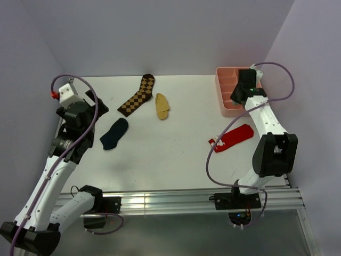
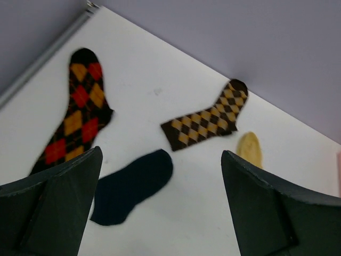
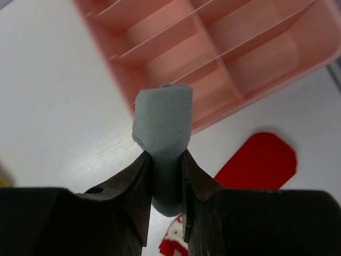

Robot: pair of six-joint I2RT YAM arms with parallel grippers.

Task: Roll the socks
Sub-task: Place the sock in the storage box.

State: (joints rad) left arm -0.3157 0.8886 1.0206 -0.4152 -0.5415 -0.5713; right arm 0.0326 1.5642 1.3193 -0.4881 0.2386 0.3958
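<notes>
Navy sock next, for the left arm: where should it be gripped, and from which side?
Probably the navy sock at its end nearest the left arm, approached from above with jaws across its width: it lies flat on the table, so only an edge offers a pinch.

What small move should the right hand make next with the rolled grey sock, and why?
Probably ease the right hand forward over a compartment of the pink tray. It is shut on the rolled grey sock, which hangs at the tray's edge, not yet in a compartment.
</notes>
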